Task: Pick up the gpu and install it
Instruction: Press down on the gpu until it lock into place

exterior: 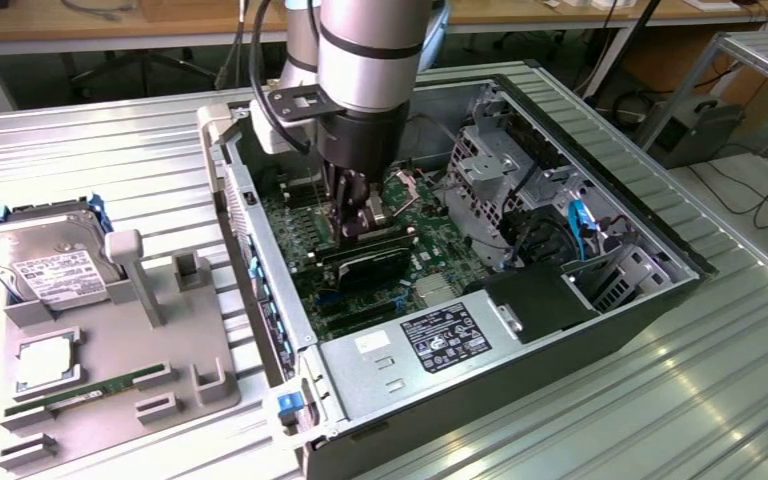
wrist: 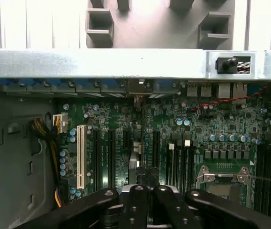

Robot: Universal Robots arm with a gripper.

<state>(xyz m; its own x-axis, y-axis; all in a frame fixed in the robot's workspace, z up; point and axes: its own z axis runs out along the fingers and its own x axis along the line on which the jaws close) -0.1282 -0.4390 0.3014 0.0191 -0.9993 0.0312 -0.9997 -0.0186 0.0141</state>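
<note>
The gpu (exterior: 365, 264), a dark flat card, stands on edge low inside the open computer case (exterior: 624, 300), right over the green motherboard (exterior: 424, 225). My gripper (exterior: 361, 222) reaches down from above and is shut on the card's upper edge. In the wrist view the fingers (wrist: 136, 205) are pressed together over the gpu (wrist: 134, 160), which is seen edge-on as a thin strip among the black expansion slots. Its far end reaches toward the case's rear wall (wrist: 125, 64). I cannot tell whether the card's bottom edge sits in a slot.
A grey fixture tray (exterior: 117, 400) at the exterior view's left holds a silver hard drive (exterior: 44, 265), a processor chip (exterior: 44, 365) and a green memory stick (exterior: 91, 388). Inside the case are the power supply (exterior: 424, 340), the drive cage (exterior: 491, 170) and a white slot (wrist: 81, 155).
</note>
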